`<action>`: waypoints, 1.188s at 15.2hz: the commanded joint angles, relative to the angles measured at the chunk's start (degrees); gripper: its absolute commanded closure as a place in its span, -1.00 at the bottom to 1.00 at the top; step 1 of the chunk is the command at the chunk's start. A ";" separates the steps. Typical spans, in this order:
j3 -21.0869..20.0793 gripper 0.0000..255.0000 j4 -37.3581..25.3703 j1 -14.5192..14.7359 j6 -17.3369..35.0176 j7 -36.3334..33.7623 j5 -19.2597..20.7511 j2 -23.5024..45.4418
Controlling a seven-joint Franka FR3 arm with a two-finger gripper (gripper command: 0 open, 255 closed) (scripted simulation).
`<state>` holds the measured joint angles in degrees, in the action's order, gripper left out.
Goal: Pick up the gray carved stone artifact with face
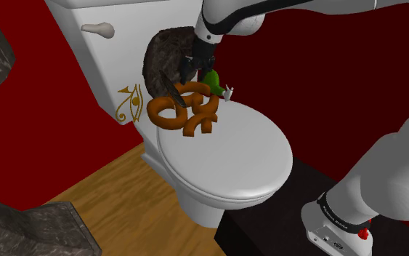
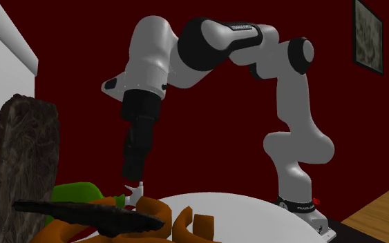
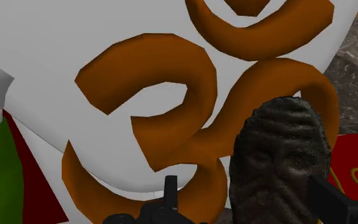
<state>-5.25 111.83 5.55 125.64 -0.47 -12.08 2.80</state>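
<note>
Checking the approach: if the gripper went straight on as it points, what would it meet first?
Likely the gray carved stone, seen between the open fingers of the gripper; depth is unclear.

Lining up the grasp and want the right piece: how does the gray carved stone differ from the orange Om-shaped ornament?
Colour: the carved stone is mottled dark gray; the Om ornament is plain orange. Form: the stone is a solid ridged slab; the ornament is open curved bands. Pose: the stone stands upright; the ornament lies flat on the toilet lid. Both sit at the back of the lid.
</note>
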 commanded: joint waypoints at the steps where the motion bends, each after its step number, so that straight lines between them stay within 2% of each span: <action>1: -0.27 -1.00 -3.96 0.27 1.33 -0.27 -0.63 3.72; 9: -1.05 -1.00 -23.50 1.18 2.86 -1.63 -2.05 18.71; 18: -1.32 -1.00 -20.68 1.18 7.84 -0.25 -2.86 20.75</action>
<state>-6.57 90.51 6.80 132.76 -0.86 -14.74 22.73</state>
